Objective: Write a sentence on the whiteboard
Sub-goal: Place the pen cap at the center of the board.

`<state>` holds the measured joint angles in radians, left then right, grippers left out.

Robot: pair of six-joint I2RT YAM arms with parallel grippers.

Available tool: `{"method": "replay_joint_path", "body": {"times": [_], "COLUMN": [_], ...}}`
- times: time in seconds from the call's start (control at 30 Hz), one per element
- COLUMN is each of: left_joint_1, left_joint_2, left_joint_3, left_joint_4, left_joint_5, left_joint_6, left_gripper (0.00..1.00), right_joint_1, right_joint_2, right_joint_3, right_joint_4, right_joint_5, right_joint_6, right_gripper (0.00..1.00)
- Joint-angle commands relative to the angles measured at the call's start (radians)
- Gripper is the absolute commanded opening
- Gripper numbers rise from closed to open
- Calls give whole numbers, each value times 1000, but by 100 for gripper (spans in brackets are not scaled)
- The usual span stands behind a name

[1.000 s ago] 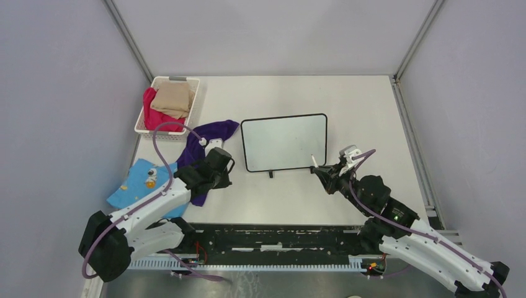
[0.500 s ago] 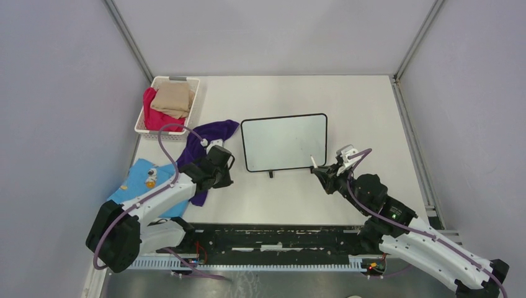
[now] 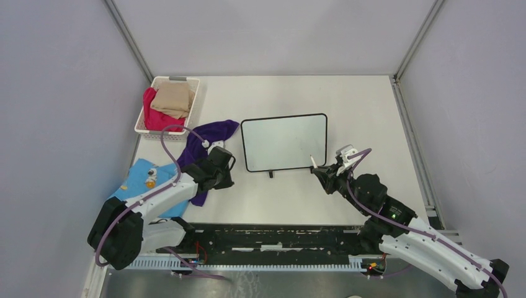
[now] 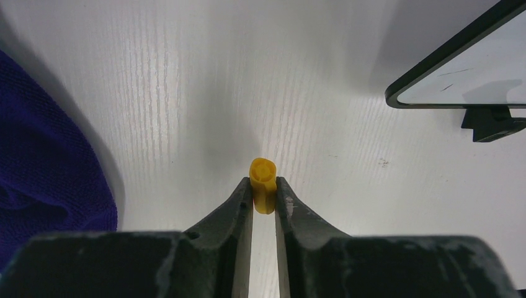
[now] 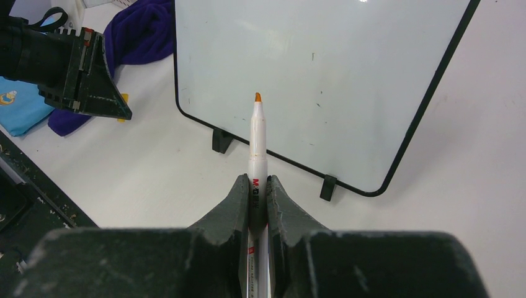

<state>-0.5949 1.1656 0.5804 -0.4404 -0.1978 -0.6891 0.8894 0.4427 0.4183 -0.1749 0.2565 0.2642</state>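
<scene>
Lowered slightly toward the table, the left hand pinches a yellow cap. The right hand clamps an orange-tipped marker printed "M&G". The whiteboard lies mid-worktop: white, thin black frame, rounded corners, two black feet, a few faint specks.

Bright, even light from overhead, no harsh glare. Soft grey shadows spread across the table beside the purple cloth and under the whiteboard. The overhead view is crisp. Close to the lens, the left gripper and right gripper go dark and soft.
</scene>
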Motion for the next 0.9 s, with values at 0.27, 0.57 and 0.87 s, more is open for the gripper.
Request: {"method": "replay_joint_path", "body": {"times": [0.27,0.57,0.87], "left_joint_1": [6,6,5], "left_joint_2": [32,-16,-268], "left_joint_3": [-14,2,103], "left_joint_4": [46,29,13], "left_joint_5": [14,-14,49], "left_joint_6": [-24,-32,74], "left_gripper": [28,30,59], "right_joint_1": [2,1,2], "right_joint_2": [-17,-43,-20], "right_joint_3": [38,29,46], "right_joint_4": [18,7,52], "right_joint_5": [14,10,-142], "right_joint_6": [1,14,-31], "right_gripper": [0,0,0]}}
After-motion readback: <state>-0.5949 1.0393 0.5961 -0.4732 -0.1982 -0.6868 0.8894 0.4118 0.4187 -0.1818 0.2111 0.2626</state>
